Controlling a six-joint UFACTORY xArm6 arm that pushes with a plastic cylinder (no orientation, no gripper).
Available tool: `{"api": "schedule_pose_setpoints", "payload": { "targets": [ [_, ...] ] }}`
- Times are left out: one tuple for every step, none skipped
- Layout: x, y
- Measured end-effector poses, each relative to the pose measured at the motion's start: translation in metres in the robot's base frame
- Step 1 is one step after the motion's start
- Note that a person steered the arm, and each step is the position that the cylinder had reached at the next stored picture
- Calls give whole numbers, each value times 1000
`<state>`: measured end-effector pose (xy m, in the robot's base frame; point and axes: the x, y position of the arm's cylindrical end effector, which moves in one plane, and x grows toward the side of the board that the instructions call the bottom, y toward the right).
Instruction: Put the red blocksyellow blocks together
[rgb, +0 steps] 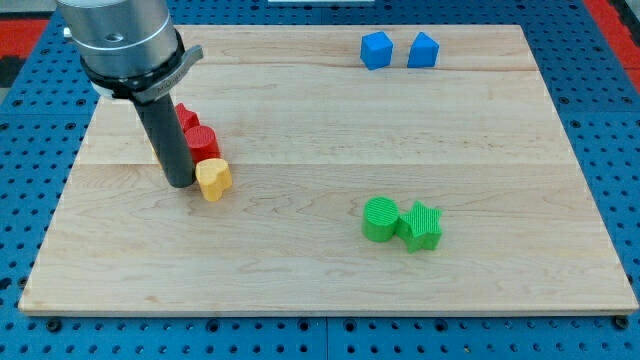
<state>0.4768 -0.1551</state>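
My tip (181, 184) rests on the board at the view's left, just left of a yellow heart-shaped block (212, 179) and almost touching it. A red cylinder block (202, 141) sits right above the yellow block, touching it. Another red block (186, 116) lies behind it, partly hidden by the rod; its shape is unclear. A sliver of yellow (155, 152) shows left of the rod, mostly hidden.
Two blue blocks (376, 49) (423, 50) sit near the view's top edge, right of centre. A green cylinder (379, 219) touches a green star block (421, 225) at the lower right of centre. The wooden board (320, 270) lies on a blue pegboard table.
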Motion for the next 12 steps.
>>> {"api": "schedule_pose_setpoints", "payload": {
  "targets": [
    [22,2],
    [18,46],
    [-34,57],
    [-49,64],
    [-43,65],
    [-74,65],
    [-72,64],
    [-35,16],
    [-46,-55],
    [-52,-85],
    [-7,-85],
    [9,-147]
  ]
}}
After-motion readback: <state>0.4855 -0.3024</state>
